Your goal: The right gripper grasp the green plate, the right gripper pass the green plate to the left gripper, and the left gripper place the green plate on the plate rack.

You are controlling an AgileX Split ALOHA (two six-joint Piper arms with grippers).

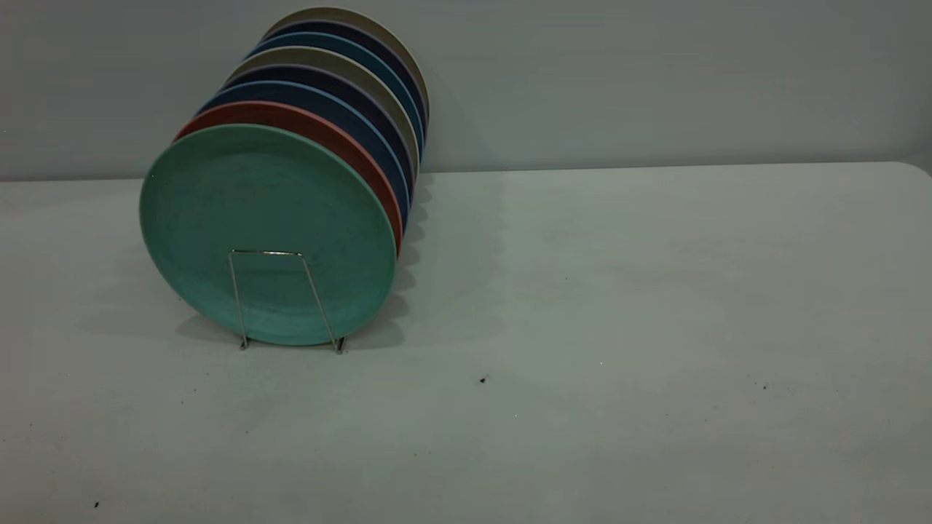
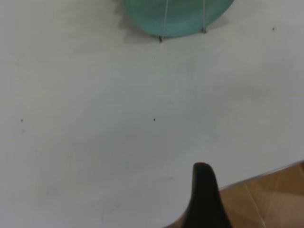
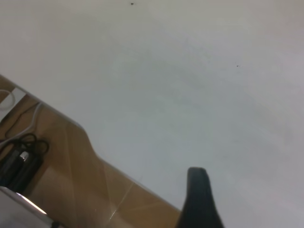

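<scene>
No readable text, label, brand, number or sign is showing anywhere in these views.

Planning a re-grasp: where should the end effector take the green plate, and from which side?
Grip the top rim of the green plate, coming down from above. It stands on edge at the front of the plate rack; a wire loop crosses its lower face and a red plate sits close behind.
</scene>
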